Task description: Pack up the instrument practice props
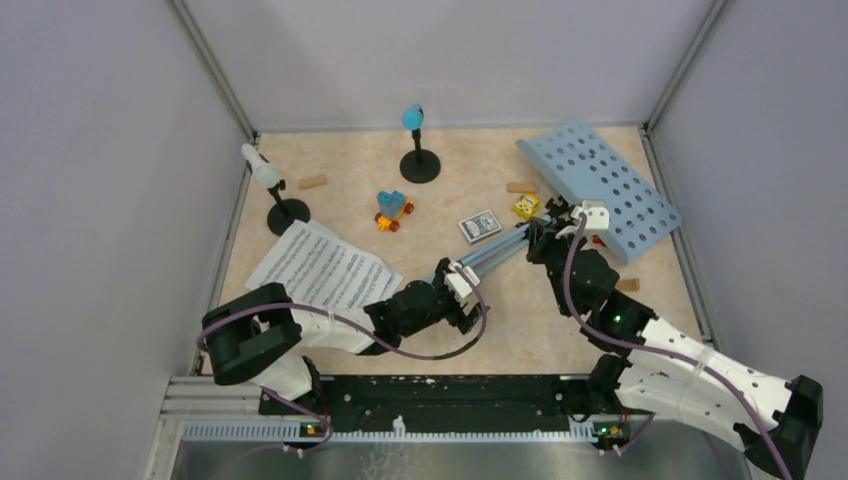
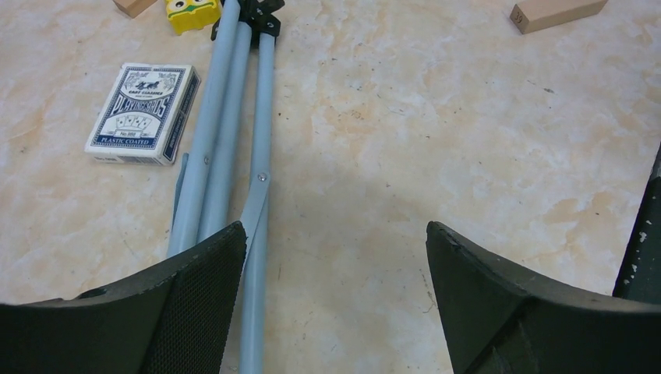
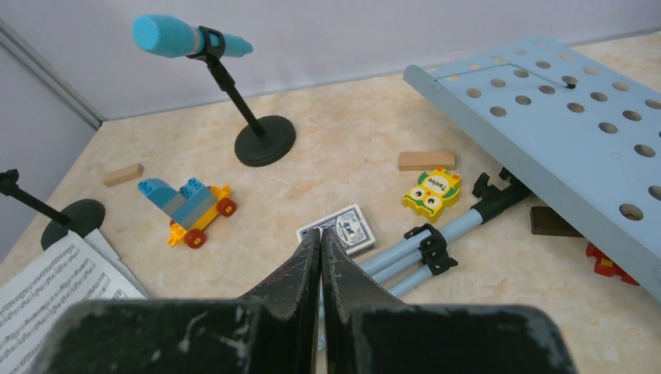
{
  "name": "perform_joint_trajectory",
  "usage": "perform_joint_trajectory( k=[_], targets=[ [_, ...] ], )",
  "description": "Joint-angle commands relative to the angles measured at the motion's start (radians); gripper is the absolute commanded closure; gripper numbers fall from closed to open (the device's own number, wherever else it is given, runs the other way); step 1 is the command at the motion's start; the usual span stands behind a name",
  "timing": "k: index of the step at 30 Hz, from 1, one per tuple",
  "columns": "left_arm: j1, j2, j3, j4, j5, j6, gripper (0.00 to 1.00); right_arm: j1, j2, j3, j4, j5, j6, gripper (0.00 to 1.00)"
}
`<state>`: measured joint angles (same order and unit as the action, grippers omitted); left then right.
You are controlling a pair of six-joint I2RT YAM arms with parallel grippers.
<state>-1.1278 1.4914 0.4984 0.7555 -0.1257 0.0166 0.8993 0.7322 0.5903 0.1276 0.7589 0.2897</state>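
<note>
The light-blue perforated music rack [image 1: 598, 187] lies tilted at the back right, its folded tripod legs [image 1: 497, 255] lying flat on the table toward the middle. My left gripper [image 1: 468, 283] is open at the legs' near end. In the left wrist view [image 2: 335, 234] the legs [image 2: 226, 148] run along its left finger [image 2: 195, 296], and bare table lies between the jaws. My right gripper [image 1: 538, 242] is shut above the legs [image 3: 436, 241], with nothing visible between its tips [image 3: 320, 234]. Sheet-music pages [image 1: 320, 268] lie at the left. The blue microphone [image 1: 413, 117] and white microphone [image 1: 262, 168] sit on black round-based holders.
A card deck [image 1: 480, 225], a blue-and-orange toy car [image 1: 392, 210] and a yellow owl toy [image 1: 525, 206] lie mid-table. Wooden blocks [image 1: 312, 182] [image 1: 522, 187] [image 1: 628, 284] are scattered. Walls enclose the table on three sides.
</note>
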Motion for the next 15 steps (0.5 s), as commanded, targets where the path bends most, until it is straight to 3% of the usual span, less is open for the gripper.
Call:
perform_joint_trajectory(
  k=[1,11,15],
  targets=[
    [-0.002,-0.001,-0.006,0.048,0.018,-0.014,0.11,0.006,-0.002,0.012,0.022,0.03,0.019,1.0],
    [-0.001,-0.024,0.002,0.025,0.016,-0.012,0.1,0.006,0.011,0.021,-0.033,0.04,0.088,1.0],
    [-0.002,-0.047,-0.003,0.02,0.003,-0.014,0.04,0.002,0.021,0.032,-0.056,0.027,0.104,1.0]
  ],
)
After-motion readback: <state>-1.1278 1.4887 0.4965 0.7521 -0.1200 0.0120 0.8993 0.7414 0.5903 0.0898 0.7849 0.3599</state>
